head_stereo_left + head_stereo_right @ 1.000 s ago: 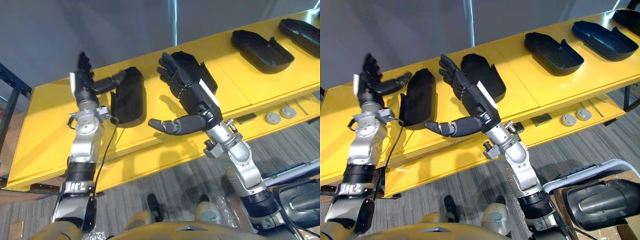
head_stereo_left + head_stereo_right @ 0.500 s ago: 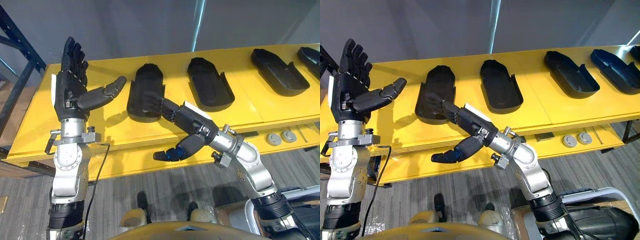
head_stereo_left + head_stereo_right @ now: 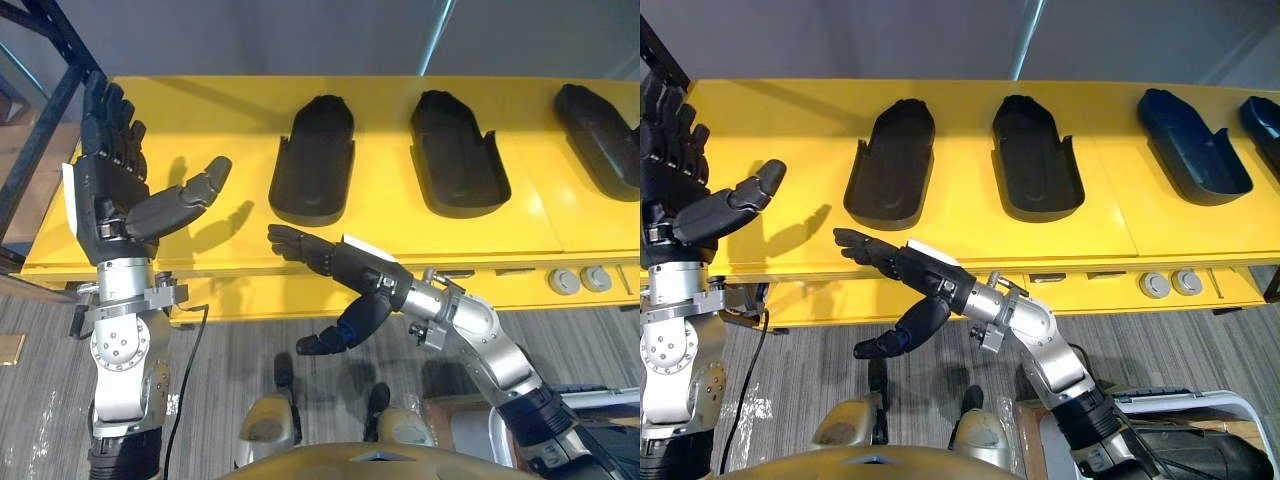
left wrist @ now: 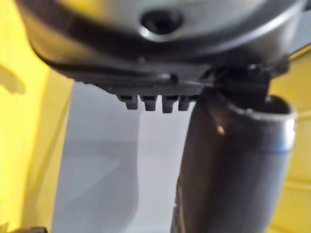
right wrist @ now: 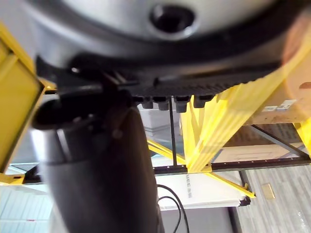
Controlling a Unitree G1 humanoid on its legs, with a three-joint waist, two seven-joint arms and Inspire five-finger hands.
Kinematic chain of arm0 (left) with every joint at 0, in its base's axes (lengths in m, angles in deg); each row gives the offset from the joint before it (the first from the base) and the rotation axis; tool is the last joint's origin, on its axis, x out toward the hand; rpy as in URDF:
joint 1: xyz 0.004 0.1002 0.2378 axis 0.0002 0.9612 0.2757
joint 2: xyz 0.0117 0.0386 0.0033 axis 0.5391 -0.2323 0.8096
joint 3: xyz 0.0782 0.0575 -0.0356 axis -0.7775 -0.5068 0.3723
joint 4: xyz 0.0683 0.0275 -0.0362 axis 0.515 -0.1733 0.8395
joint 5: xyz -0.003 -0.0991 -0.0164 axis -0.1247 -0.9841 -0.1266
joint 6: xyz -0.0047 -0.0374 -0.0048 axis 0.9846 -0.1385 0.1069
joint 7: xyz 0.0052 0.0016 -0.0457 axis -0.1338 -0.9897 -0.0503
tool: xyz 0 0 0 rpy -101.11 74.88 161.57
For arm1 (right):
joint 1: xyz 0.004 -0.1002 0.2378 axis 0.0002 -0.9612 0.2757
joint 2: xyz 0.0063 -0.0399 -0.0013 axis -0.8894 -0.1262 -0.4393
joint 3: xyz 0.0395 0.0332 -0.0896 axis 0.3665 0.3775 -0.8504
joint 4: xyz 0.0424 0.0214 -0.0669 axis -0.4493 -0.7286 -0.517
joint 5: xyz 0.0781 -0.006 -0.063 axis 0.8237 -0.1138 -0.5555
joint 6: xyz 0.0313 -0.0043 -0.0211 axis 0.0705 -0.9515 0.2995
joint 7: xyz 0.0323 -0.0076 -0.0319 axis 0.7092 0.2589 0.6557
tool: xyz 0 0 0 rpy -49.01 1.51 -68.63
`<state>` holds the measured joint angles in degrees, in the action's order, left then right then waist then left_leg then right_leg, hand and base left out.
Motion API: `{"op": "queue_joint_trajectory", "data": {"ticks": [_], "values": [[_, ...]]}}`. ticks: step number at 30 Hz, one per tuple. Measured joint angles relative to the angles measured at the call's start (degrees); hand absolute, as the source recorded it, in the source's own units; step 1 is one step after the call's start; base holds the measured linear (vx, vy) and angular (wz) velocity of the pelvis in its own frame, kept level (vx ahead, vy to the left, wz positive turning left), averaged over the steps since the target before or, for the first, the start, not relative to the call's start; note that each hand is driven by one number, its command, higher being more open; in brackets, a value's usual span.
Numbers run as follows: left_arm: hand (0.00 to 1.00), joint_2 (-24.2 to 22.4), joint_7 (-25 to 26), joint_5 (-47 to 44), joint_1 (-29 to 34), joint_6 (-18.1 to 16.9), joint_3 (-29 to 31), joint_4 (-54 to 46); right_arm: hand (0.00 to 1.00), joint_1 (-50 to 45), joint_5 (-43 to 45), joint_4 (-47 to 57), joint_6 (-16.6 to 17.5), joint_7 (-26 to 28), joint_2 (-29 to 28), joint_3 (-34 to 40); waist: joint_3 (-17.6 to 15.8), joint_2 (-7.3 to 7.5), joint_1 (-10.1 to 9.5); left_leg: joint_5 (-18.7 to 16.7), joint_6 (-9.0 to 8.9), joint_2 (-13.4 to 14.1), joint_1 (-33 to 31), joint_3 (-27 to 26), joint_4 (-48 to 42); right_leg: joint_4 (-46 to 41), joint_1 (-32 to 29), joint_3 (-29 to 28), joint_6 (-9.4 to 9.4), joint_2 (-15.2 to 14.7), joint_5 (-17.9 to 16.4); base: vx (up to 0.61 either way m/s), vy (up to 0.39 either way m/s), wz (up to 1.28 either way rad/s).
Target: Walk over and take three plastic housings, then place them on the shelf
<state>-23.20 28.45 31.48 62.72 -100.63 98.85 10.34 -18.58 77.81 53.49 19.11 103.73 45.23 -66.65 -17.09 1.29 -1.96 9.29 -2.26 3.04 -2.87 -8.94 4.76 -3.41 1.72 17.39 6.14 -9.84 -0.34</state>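
Fingers of the left hand stand straight up and spread, with the thumb out to the side, and they hold nothing. That hand shows in front of the left end of the yellow surface. The right hand is open too. Its fingers point flat to the left, its thumb hangs down, and it touches nothing. It hangs just in front of the surface's front edge, below the left housing. Dark housings lie in a row on the surface, well apart, each with its hollow side up. After the left one come the middle housing and the third housing at the right. The right eye view shows part of a last housing past that. All of them lie on the surface, away from both hands. Under the front edge is a yellow ledge with two grey discs side by side. A grey wall stands behind the surface, a striped grey floor lies below, and a dark rack stands at the left.
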Motion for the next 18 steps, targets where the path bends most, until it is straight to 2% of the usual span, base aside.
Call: {"op": "queue_joint_trajectory", "data": {"ticks": [4,9,18], "values": [[1.0,-0.41,-0.15,-1.32,0.06,-0.03,0.13,0.01,1.0,1.92,-0.07,-2.1,0.6,-4.41,-0.75,0.42,-1.51,0.31,-0.92,0.37,0.44,-0.11,-0.71,0.2,-0.03,-0.69,-0.63,0.09,0.23,-0.13,0.14,0.03,-0.01,0.03],[1.0,-2.27,-0.45,-1.86,-0.06,-0.2,0.25,0.11,1.0,4.69,-2.42,-4.39,2.36,-8.34,-2.98,3.31,-3.71,0.13,-0.72,0.31,0.38,-0.24,-0.73,0.5,-0.02,-1.54,-0.88,0.43,-0.35,-0.38,-0.31,0.0,0.001,0.02],[1.0,-3.82,-0.64,-1.86,-0.11,-0.27,0.42,0.14,1.0,5.81,-4.59,-4.47,3.4,-9.85,-4.48,6.04,-4.97,-0.02,-0.69,0.32,0.45,-0.28,-1.89,0.7,-0.52,-2.51,-2.18,0.48,-0.49,-0.58,-0.61,0.0,-0.002,0.01]]}}
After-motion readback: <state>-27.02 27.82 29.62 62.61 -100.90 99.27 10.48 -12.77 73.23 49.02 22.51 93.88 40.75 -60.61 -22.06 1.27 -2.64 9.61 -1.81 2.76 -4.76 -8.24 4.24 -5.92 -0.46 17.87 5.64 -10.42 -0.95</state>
